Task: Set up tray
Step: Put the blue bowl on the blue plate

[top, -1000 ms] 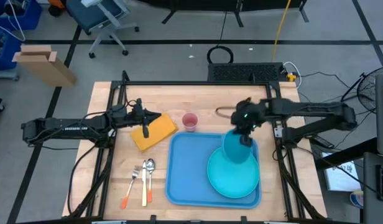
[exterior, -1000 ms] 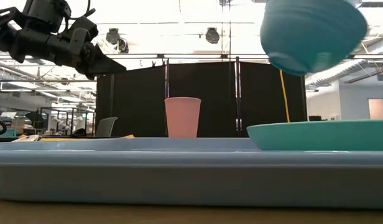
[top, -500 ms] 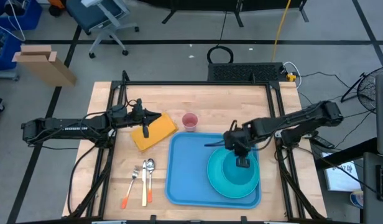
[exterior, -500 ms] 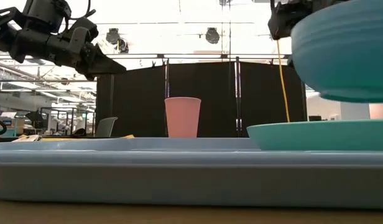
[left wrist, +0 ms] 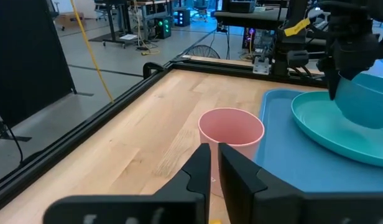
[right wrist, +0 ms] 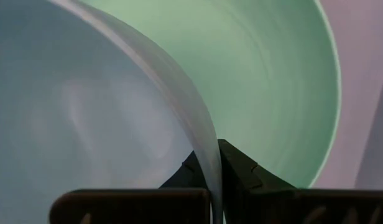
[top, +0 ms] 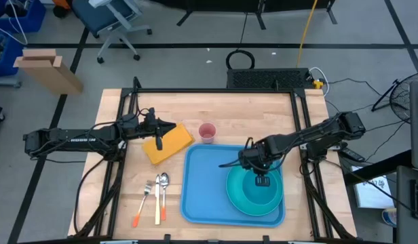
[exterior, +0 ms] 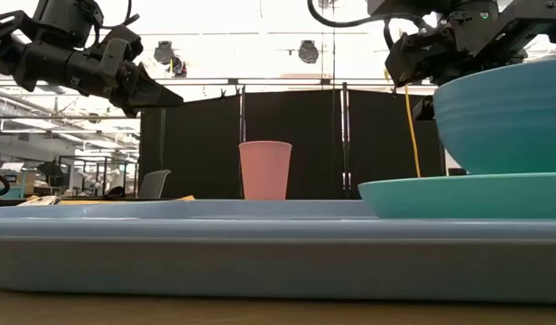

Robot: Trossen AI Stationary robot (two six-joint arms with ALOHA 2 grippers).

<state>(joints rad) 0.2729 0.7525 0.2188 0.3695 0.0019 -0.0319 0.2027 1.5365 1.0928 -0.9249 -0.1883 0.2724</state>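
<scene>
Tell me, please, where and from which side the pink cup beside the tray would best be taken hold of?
Probably by the rim. The pink cup stands upright and open-topped on the table, just off the tray, so a pincer coming from above could put one finger inside and one outside. The left pincer is nearest, shut.

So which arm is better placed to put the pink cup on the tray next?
Left. Its gripper hovers near the cup, shut and empty. The right gripper still pinches the bowl on the plate, in the tray.
</scene>
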